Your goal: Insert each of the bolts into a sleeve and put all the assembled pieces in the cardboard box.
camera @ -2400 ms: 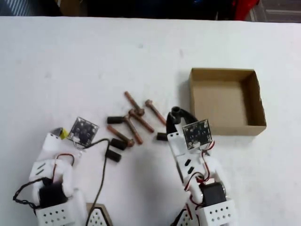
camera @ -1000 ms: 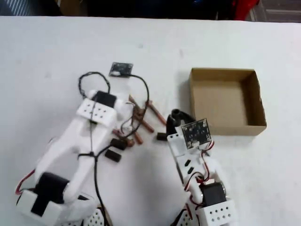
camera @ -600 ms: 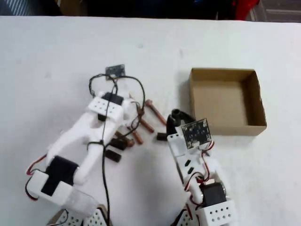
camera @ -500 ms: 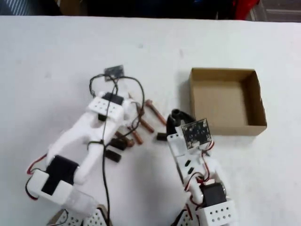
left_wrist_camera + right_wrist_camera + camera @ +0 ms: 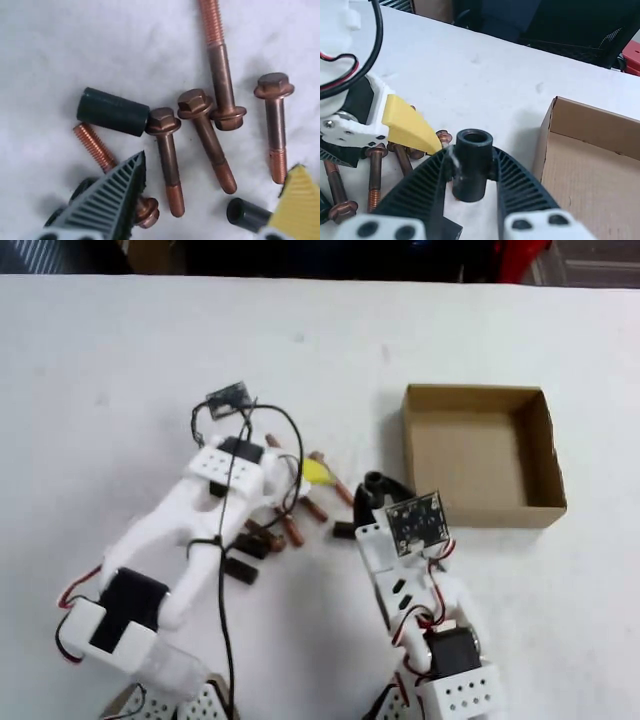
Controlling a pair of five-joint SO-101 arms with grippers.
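Between the two arms, left of the box [image 5: 470, 455], copper bolts [image 5: 207, 135] lie scattered on the white surface [image 5: 150, 340], heads and threads pointing different ways. Loose sleeves [image 5: 112, 111] lie among them, one touching a bolt head.

The left gripper [image 5: 218, 161] hangs just above this cluster with its fingers spread, and two bolt shanks lie in the gap between them. The right gripper [image 5: 472, 165] sits nearer the box, its fingers pinching a black sleeve [image 5: 472, 142] that stands upright with its bore facing up. The box is well to the right of the bolts and holds nothing, and no bolt sits in a sleeve.

The step in hand looks like the first pick: the left arm is choosing a bolt while the right arm offers the sleeve as a socket.

The next move calls for the left fingers to come down around a single shank and close on it. The bolts lie close together, so a careless pinch could catch two or nudge a neighbour. Once lifted, the bolt would need turning thread end down and lining up with the bore before it is pushed in.
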